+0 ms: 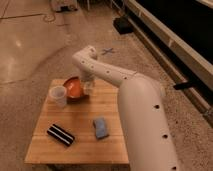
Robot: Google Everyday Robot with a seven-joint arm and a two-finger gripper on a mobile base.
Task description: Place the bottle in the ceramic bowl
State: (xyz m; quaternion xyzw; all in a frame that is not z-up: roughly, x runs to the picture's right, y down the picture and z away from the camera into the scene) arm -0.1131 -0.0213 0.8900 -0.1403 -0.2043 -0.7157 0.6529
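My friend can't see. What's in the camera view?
A white robot arm holds its gripper beside a round orange ceramic bowl on a wooden table. A clear plastic cup, black striped block and blue sponge sit there too.

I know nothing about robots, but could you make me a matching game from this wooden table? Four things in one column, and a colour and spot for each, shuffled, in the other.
Things:
1. bowl
2. cup
3. striped packet
4. soft block

Descriptions:
A. blue, near the front, about midway across
B. orange-red, at the far edge of the table
C. black with pale stripes, front left as pictured
D. pale and see-through, touching the bowl's left side

Pairs: 1-B, 2-D, 3-C, 4-A.

The robot's end effector is at the bowl's right rim.
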